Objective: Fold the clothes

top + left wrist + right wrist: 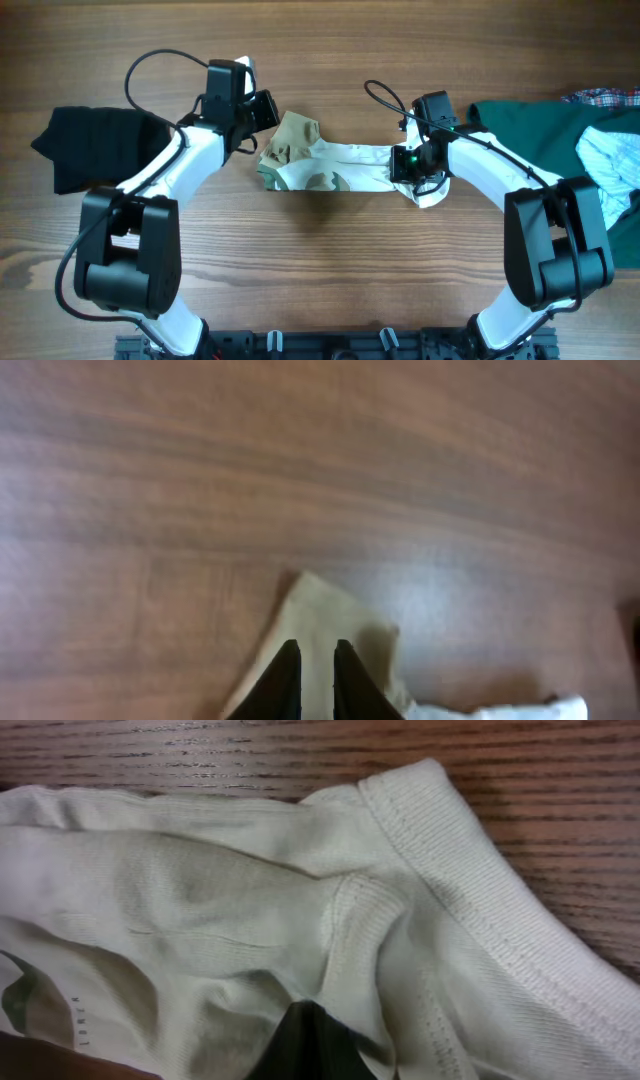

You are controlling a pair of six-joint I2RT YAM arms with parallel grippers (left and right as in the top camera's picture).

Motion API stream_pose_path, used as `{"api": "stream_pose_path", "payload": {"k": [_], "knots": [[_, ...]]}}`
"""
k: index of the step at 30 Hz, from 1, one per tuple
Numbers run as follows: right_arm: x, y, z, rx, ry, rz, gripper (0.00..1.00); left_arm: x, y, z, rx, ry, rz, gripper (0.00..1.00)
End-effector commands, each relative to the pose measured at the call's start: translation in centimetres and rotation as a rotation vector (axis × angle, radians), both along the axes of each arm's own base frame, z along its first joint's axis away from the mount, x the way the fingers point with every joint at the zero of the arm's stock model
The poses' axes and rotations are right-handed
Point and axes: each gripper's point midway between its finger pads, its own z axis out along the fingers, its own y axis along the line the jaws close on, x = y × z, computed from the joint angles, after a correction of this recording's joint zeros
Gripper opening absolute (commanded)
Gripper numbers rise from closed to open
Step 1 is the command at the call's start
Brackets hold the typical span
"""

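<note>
A small cream-white garment [340, 165] with tan and olive patches lies on the middle of the table. My left gripper [270, 115] is shut and empty above the table, near its tan upper-left corner. In the left wrist view the two fingertips [314, 652] sit close together above the tan fabric [330, 610]. My right gripper [408, 170] is shut on the garment's right end. In the right wrist view the cream fabric [200, 900] with its ribbed hem wraps round the dark fingertip [320, 1025], and the second finger is hidden.
A black garment [90, 140] lies at the left, beside the left arm. A dark green garment [530, 125] lies at the right, with a pale blue striped one [612, 160] on it and a plaid one [605, 97] at the far right edge.
</note>
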Motion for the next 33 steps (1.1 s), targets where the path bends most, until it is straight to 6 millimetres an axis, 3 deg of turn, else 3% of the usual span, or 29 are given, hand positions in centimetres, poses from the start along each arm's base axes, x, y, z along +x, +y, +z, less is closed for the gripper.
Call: {"api": "stream_pose_path", "payload": {"k": [1,4,6,11,15,20,22,23,28,33], "knots": [[-1.3,-1.8,-1.9,-0.099,0.055,-0.002,0.04,-3.5,-2.6,-1.3,-0.062,0.141,-0.118,0.11],[-1.4,-1.8,-1.9,-0.1,0.055,0.005,0.04,-6.7,-4.4,-2.6,-0.025,0.245,-0.187,0.14],[-1.4,-1.8,-1.9,-0.1,0.057,0.005,0.04,-7.7,-5.2,-3.0,-0.003,0.274,-0.184,0.22],[-1.5,-1.8,-1.9,-0.1,0.06,0.005,0.04,-7.4,-4.4,-3.7,0.096,0.256,-0.131,0.25],[-1.5,-1.8,-1.9,-0.101,0.061,0.005,0.04,-7.2,-2.8,-4.9,0.187,0.263,-0.086,0.25],[-1.5,-1.8,-1.9,-0.101,0.061,0.005,0.04,-7.3,-2.6,-7.0,0.219,0.294,-0.105,0.26],[-1.5,-1.8,-1.9,-0.101,0.061,0.005,0.04,-7.8,-2.5,-8.4,0.226,0.329,-0.109,0.24],[-1.5,-1.8,-1.9,-0.101,0.061,0.005,0.04,-7.8,-2.6,-8.6,0.218,0.333,-0.113,0.18],[-1.5,-1.8,-1.9,-0.101,0.061,0.005,0.04,-6.6,-3.4,-6.3,0.178,0.265,-0.12,0.04],[-1.5,-1.8,-1.9,-0.102,0.061,0.006,0.04,-5.1,-4.0,-1.9,0.144,0.162,-0.117,0.04]]}}
